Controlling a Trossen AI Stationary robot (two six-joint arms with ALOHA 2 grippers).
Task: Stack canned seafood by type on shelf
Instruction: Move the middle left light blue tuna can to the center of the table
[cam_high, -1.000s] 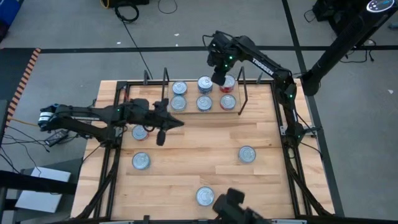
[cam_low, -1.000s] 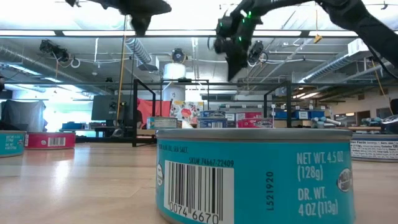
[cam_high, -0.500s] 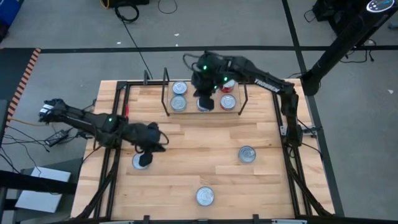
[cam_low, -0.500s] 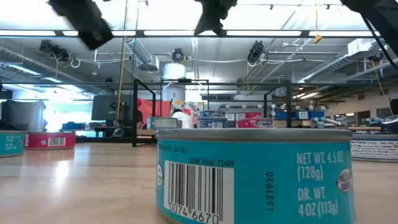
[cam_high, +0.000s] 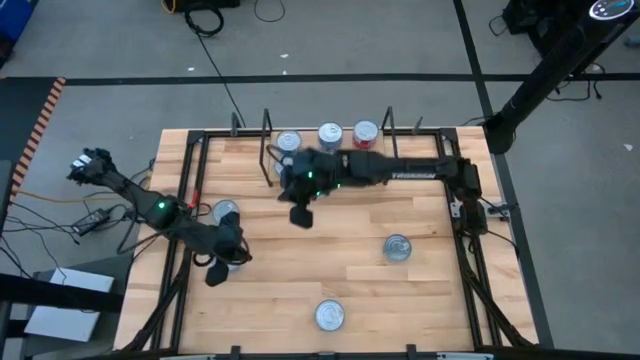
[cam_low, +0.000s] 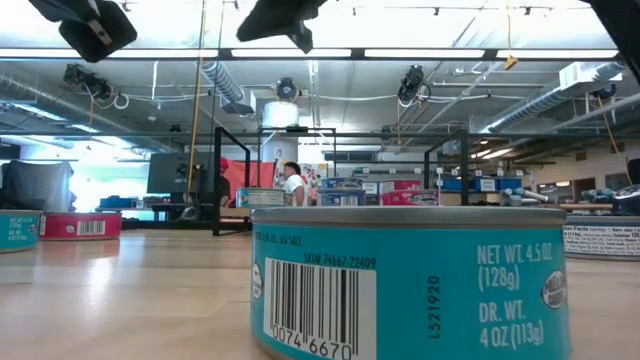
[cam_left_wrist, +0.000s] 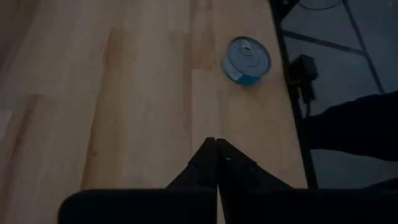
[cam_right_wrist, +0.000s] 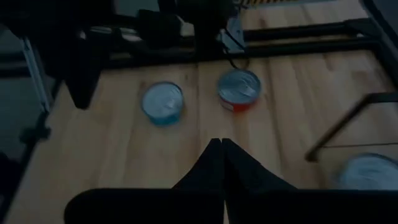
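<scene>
Seven silver lids of canned seafood (cam_high: 330, 134) can be counted from above. Three stand in a row along the back of the shelf (cam_high: 384, 180), and the right arm hides whatever lies on the front of it. The other four lie loose on the table (cam_high: 420, 300) in front of the shelf: two tins (cam_high: 226, 211) off its left end, one tin (cam_high: 397, 247) toward its right end, and one tin (cam_high: 329, 315) farthest out, near the table's front edge.

That front tin fills the low view as a teal-labelled can (cam_low: 410, 285). It reads "NET WT. 4.5 OZ (128g)", "DR. WT. 4 OZ (113g)", "L521920" and "SKU#:74667-22409", above a barcode with "0074 6670". A red-labelled tin (cam_low: 80, 226) with a small barcode sits far off beside it; its print is too small to read.

The left gripper (cam_high: 215, 275) hangs above the table well in front of the shelf's left end, fingers clenched together on nothing; its wrist camera sees one blue tin (cam_left_wrist: 247, 60) ahead. The right gripper (cam_high: 300, 216) is just in front of the shelf's left end, likewise clenched and empty. Its camera sees one blue tin (cam_right_wrist: 163, 101) and one red tin (cam_right_wrist: 239, 89) side by side.
</scene>
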